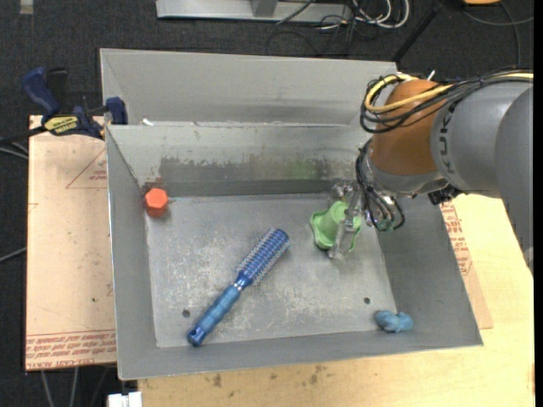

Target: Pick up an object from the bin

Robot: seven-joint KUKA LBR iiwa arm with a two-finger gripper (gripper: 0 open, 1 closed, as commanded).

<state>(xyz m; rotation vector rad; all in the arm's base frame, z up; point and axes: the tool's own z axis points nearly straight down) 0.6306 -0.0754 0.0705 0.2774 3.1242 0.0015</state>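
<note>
My gripper [344, 242] is low in the right half of the bin, fingers pointing down. A small green object [324, 226] with a curled, soft-looking shape lies right beside the fingers on their left and touches them; part of it sits against the gripper body. Whether it is between the fingers I cannot tell. A blue hairbrush [240, 284] lies diagonally on the bin floor to the left, bristle head up right, handle down left.
A small orange-red block [156, 200] sits in the far left corner. A light blue lump [394, 320] lies near the front right corner. The arm with its orange cover and cables reaches in from the right above the gripper.
</note>
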